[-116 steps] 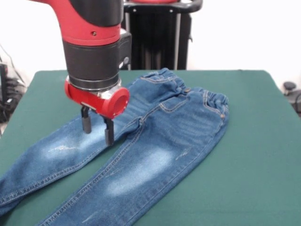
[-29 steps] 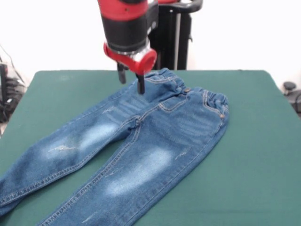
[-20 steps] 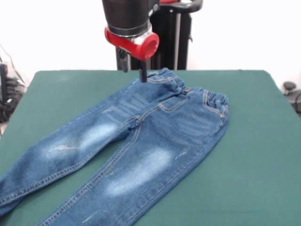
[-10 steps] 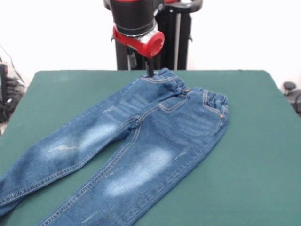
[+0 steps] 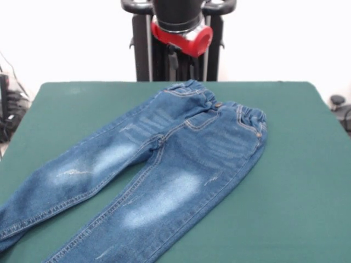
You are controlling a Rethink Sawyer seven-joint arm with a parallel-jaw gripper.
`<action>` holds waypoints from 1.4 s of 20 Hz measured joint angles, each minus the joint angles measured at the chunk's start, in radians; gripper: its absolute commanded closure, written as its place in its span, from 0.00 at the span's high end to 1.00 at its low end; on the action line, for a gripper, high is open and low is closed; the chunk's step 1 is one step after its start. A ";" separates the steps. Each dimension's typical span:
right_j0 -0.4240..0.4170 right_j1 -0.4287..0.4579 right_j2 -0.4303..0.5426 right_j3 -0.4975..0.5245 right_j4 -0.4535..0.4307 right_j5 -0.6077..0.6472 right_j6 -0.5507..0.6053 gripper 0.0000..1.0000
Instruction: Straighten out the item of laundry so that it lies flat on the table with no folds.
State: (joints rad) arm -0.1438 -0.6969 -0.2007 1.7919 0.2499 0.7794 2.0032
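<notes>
The table (image 5: 307, 164) carries the jeans (image 5: 164, 170) spread across its middle and near side, waistband toward the far edge, both legs running diagonally down toward the near left corner where the hems pass out of view. They look close to flat, with the two legs parted from the crotch and only light wrinkling near the waistband and the upper thigh. The main risk I judge from here is that any further tug at the waistband would bunch the elastic end or drag the whole garment, since denim this small slides easily on felt; a second risk is that the leg ends, which cannot be seen, hide a fold or hang over the table edge and pull the legs off line. The gripper (image 5: 182, 56) hangs high above the far edge of the table, clear of the cloth and holding nothing; whether its fingers are parted or closed I cannot tell against the dark stand behind. Compared with a few seconds ago, the arm has lifted away from the left leg and drawn back, while the jeans lie much the same, that leg now fully uncovered.
</notes>
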 measured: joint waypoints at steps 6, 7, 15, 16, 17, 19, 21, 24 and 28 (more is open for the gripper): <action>0.021 -0.013 0.001 0.039 0.028 -0.010 0.000 1.00; 0.020 -0.013 0.001 0.043 0.031 -0.017 0.000 1.00; -0.012 0.046 0.009 0.074 0.034 -0.223 0.000 1.00; -0.017 0.059 0.010 0.076 0.034 -0.256 0.000 1.00; -0.026 0.081 0.012 0.077 0.034 -0.298 0.000 1.00; -0.036 0.112 0.016 0.076 0.034 -0.350 0.000 1.00; -0.041 0.139 0.018 0.076 0.034 -0.383 0.000 1.00; -0.051 0.192 0.028 0.076 0.035 -0.426 0.000 1.00; -0.060 0.245 0.042 0.076 0.036 -0.437 0.000 1.00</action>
State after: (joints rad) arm -0.2041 -0.4514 -0.1591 1.8677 0.2855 0.3423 2.0032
